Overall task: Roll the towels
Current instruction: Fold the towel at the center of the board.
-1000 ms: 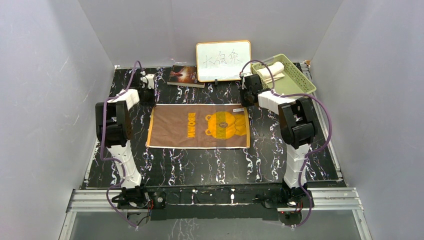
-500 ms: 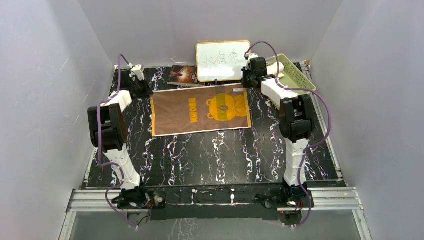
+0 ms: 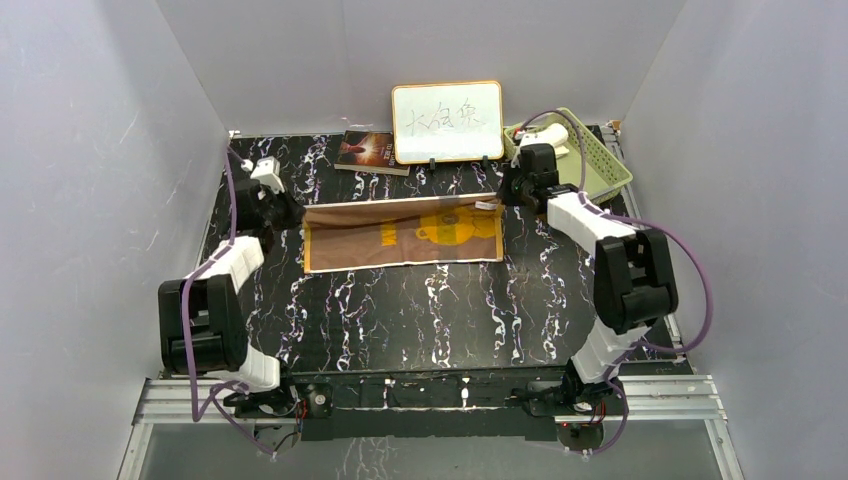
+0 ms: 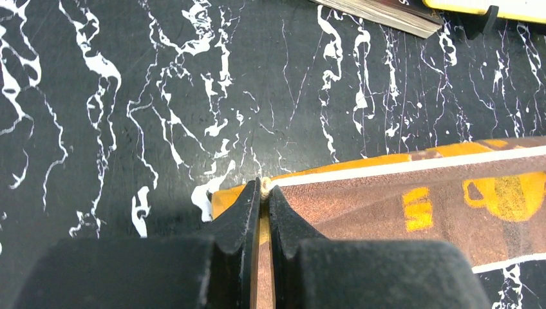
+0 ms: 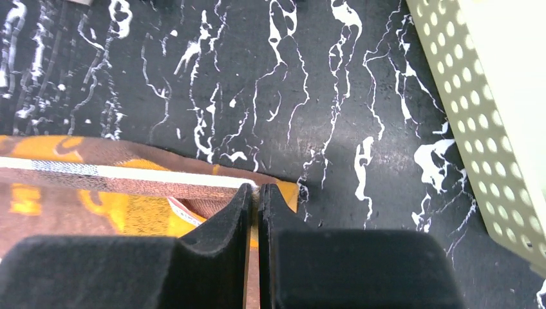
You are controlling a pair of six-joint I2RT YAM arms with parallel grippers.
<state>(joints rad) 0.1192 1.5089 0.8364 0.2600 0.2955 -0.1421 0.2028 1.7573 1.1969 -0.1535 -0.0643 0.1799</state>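
Table (image 3: pixel 420 320): black, marbled, carrying all items; no change noted.

Orange towel (image 3: pixel 400 238): lying across the middle of the frame, below the white board (image 3: pixel 447 120). A second ago it was spread flat and wide. Its far edge is now being held up and drawn toward the lower frame, so the cloth is showing narrower. A pale strip is showing along the lifted edge, and the bear print is partly folded over.

Green basket (image 3: pixel 600 165): sitting unmoved at upper right, with the cream towel (image 3: pixel 562 134) lying inside.

Arms: both elbows have swung down toward the lower corners of the frame.

Left pincer (image 4: pixel 263 193): closed, pinching the orange towel's far left corner.

Right pincer (image 5: pixel 254 193): closed, pinching its far right corner, near the basket.
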